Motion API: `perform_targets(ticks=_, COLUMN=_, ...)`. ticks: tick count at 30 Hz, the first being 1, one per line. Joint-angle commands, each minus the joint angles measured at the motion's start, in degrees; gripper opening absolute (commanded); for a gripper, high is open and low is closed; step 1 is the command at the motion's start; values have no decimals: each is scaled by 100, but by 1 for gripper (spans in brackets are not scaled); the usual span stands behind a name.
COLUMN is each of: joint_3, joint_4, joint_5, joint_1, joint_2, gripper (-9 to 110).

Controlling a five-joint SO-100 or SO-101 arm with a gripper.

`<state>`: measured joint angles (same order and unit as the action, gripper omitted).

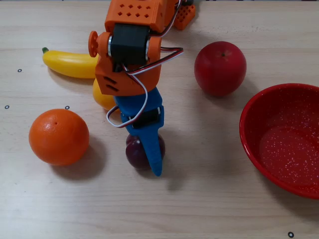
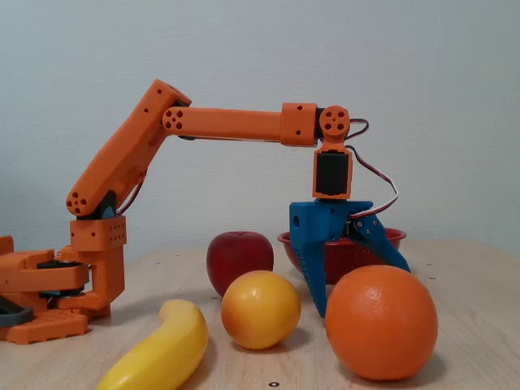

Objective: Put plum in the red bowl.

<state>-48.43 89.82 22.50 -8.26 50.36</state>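
On the worktop's (image 1: 209,199) left in the overhead view sit an orange (image 1: 58,136) and a banana (image 1: 70,63). Mid-scene, the blue claw (image 1: 149,157) stands spread around the plum (image 1: 139,152), which is half hidden beneath one finger; I cannot tell whether it touches. Open wood lies rightward past the apple (image 1: 220,67) to the red bowl (image 1: 254,144), cut off by the right edge.

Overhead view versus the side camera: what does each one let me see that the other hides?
Only the overhead view shows the plum under the blue gripper, and the red bowl's empty speckled inside. Only the fixed view shows the gripper's spread fingers and the arm's base. Both show the apple, orange and banana.
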Motion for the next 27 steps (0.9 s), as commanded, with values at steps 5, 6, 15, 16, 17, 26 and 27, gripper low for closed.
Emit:
perform_targets(ticks=5, joint_3=387, joint_4=-97, joint_5=176, joint_1=62, joint_2=220, gripper=43)
perform_targets(ticks=6, joint_3=387, joint_4=-97, joint_5=220, joint_1=70, joint_2=202, gripper=37)
perform_targets(ticks=15, joint_3=325, joint_4=-79, joint_5=308, joint_1=88, joint_2=220, gripper=0)
perform_targets(ticks=16, joint_3=352, joint_4=-44, joint_5=255, joint_1=88, joint_2=246, gripper=0)
perform_targets(ticks=17, joint_3=378, joint_4=18, joint_5=246, joint_1=88, joint_2=281, gripper=0)
perform_targets(ticks=26, joint_3=712, joint_4=281, joint_5=132, joint_1=149, joint_2=747, gripper=0)
perform_targets(ticks=27, joint_3=756, joint_4=325, joint_5=132, joint_1=158, joint_2=800, gripper=0)
